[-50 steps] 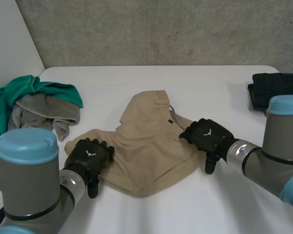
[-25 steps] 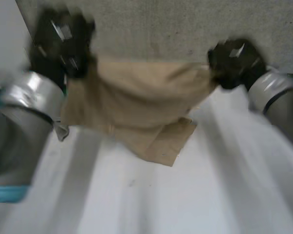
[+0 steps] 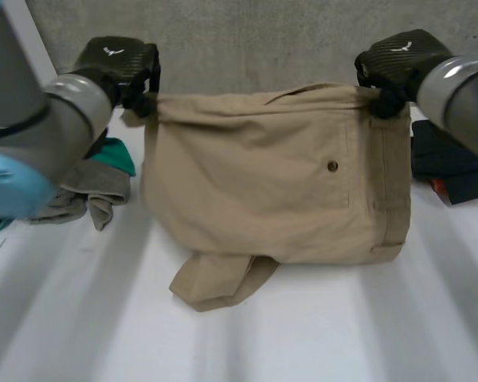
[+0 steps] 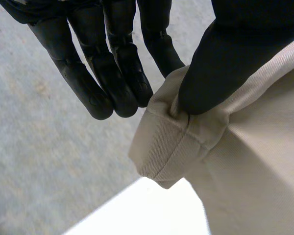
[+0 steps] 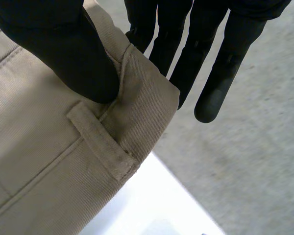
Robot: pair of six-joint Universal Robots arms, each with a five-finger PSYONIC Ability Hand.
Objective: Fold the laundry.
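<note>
Both hands have the beige cotton trousers [image 3: 263, 191] hoisted sideways and stretched wide above the white table [image 3: 342, 334], with only the crumpled leg end seeming to touch down. The left hand [image 3: 119, 64] pinches one leg end, its thumb clamped onto the cloth and its other fingers [image 4: 112, 73] straight and close together behind it. The right hand [image 3: 398, 64] does the same at the waistband, thumb pressed right beside a belt loop [image 5: 103, 142], fingers [image 5: 225, 73] straight. My guess is this lets the fabric hang flat so it lays out neatly for folding. A green and grey towel heap [image 3: 88, 179] sits off to the left, with dark clothes [image 3: 450, 163] on the right.
</note>
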